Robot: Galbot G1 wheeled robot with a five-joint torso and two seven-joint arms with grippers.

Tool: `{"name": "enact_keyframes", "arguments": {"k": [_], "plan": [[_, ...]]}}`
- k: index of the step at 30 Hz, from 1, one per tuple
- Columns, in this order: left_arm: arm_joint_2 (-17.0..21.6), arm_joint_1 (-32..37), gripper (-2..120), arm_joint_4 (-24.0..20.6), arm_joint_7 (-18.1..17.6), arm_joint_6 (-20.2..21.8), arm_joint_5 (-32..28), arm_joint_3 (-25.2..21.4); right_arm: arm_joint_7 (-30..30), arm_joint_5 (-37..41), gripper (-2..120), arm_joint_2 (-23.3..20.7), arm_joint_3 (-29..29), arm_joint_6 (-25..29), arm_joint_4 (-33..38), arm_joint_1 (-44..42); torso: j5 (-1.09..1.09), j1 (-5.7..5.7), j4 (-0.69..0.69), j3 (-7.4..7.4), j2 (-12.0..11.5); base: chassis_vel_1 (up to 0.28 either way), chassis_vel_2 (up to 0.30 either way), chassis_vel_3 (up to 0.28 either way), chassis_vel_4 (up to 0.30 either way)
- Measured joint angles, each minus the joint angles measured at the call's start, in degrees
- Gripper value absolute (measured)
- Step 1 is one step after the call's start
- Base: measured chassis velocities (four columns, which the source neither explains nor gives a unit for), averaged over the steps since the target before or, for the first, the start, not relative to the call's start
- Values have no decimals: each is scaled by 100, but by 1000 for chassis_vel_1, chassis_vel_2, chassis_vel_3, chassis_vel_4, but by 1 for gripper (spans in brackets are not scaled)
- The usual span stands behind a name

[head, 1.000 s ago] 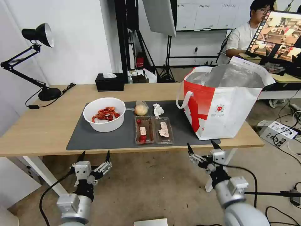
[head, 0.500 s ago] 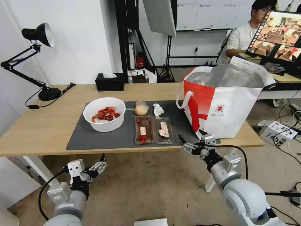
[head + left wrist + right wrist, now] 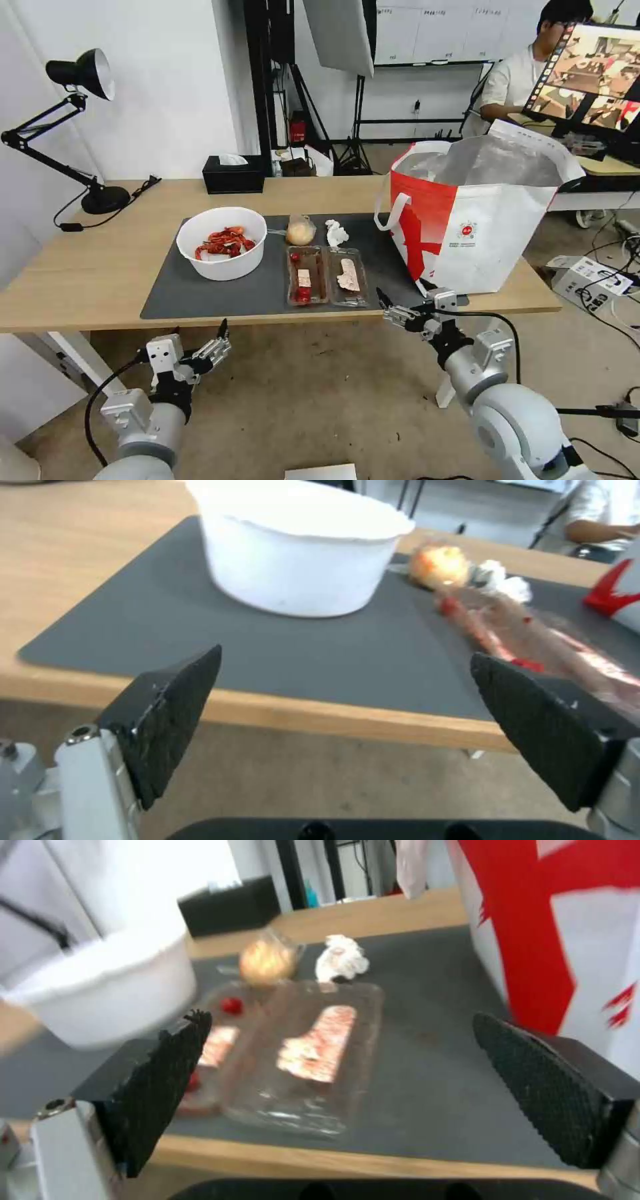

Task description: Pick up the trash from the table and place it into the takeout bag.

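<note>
On the takeout bag [image 3: 493, 227], a small round red logo [image 3: 467, 231], its lettering unreadable.

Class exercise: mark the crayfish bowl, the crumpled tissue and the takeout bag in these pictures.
crayfish bowl [image 3: 222, 269], head view, on its white outer wall.
crumpled tissue [image 3: 341, 960], right wrist view, on the middle of the wad.
takeout bag [image 3: 493, 247], head view, on its white front panel.
</note>
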Motion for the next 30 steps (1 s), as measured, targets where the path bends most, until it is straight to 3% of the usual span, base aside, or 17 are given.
{"name": "enact_keyframes", "arguments": {"k": [2,5,12,20,30], "plan": [[38,-17,100,27,68,-39,12,3,156,419,100,33,-5,25,8,17,0,0,0,0,0,0,0,0,0],[165,-79,100,99,148,-75,13,14,645,1675,100,101,26,53,141,69,0,0,0,0,0,0,0,0,0],[229,-101,100,151,168,-112,7,20,1393,3303,100,133,97,77,278,264,0,0,0,0,0,0,0,0,0],[269,-102,100,156,187,-144,-4,-12,1762,4689,100,156,170,217,324,380,0,0,1,0,0,0,0,0,0],[282,-78,100,150,187,-156,-12,-37,2028,5799,100,227,209,262,324,432,0,0,0,0,0,0,0,0,0]]}}
